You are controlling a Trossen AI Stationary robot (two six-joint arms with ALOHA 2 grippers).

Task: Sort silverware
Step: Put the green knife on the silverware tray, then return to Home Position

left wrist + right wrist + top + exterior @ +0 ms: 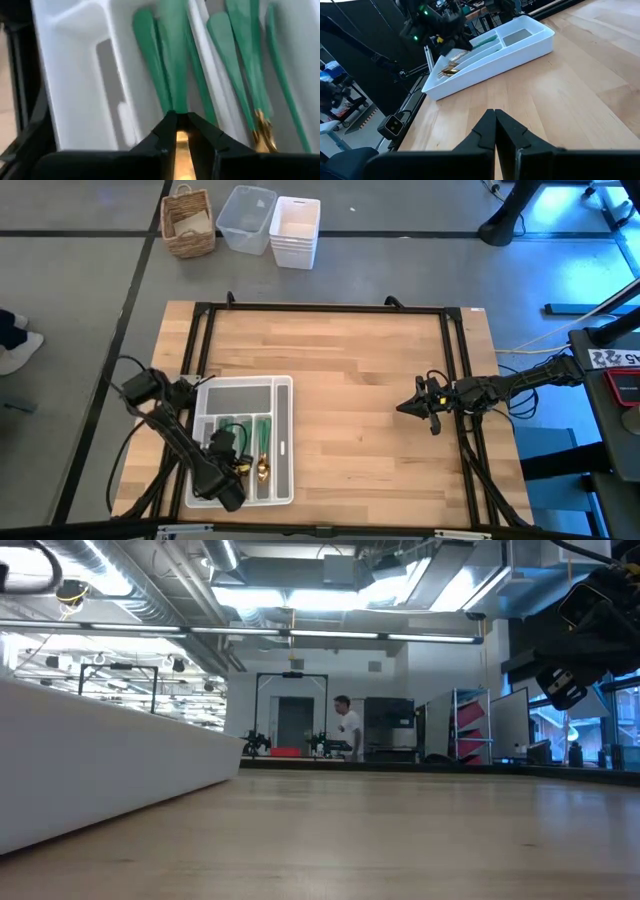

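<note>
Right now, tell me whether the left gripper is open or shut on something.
Shut on a piece of silverware. The left gripper is over the white tray, fingers pinched on a gold-headed, green-handled piece between them.

White compartmented plastic tray (284,442) on light wooden tabletop (350,410), left side. Green-handled, gold-headed silverware (250,442) in narrow slots. Left gripper (240,467) over tray's near end. Right gripper (408,408) waits right, above bare wood.
</note>
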